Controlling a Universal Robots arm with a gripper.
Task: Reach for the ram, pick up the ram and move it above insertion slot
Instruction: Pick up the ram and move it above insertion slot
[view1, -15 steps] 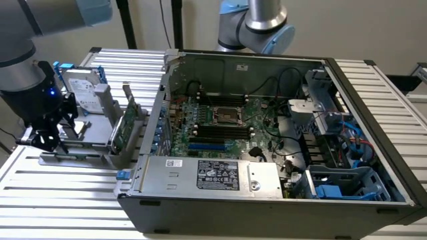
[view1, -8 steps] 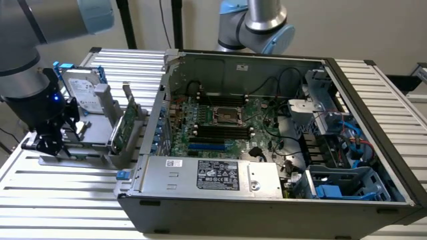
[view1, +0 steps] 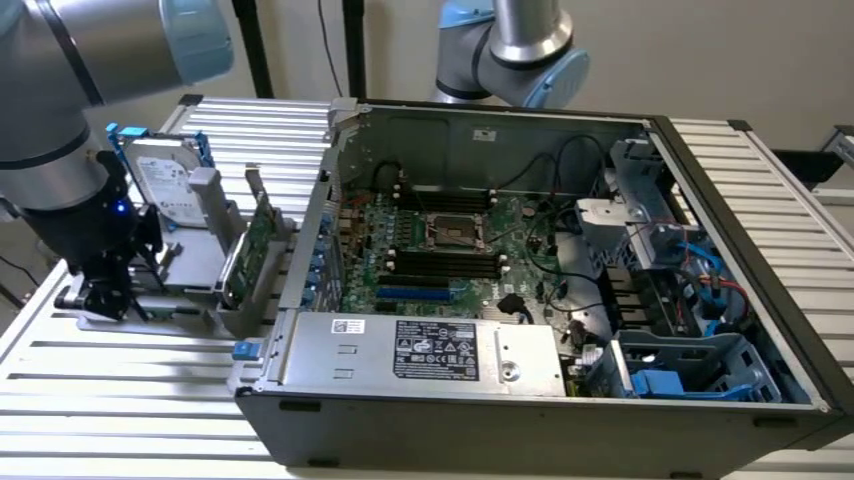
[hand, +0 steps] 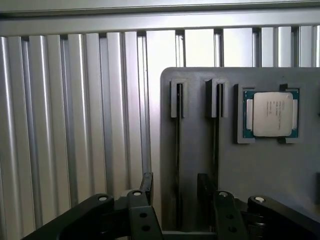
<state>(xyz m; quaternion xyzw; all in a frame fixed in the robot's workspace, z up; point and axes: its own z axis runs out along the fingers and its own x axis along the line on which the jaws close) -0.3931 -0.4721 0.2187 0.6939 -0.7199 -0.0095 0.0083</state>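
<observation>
Partly cropped, hand (hand: 175, 177) spread astride ram (hand: 178, 140).

My arm (view1: 80, 50) was silver-grey tubing with pale blue joint caps (view1: 200, 40), and my claw (hand: 175, 186) was plain black with little shiny screws (hand: 102, 198), tbh.

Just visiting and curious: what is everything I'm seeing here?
case: one, dark grey, open on the table.
motherboard: one, green, inside the case.
power supply: one, silver, case's near edge.
hard drive: one, silver-grey, blue tabs, upright in the holder.
card: one, green, upright in the holder.
holder: one, grey, on the table beside the case.
slots: two, dark, in the holder; contents unclear.
processor: one, silver on green, in a holder recess.
table: one, ribbed silver, under everything.
arms: two, silver and blue: near arm over the holder, far arm behind the case.
gripper: one, black, open, fingers either side of one slot.
</observation>
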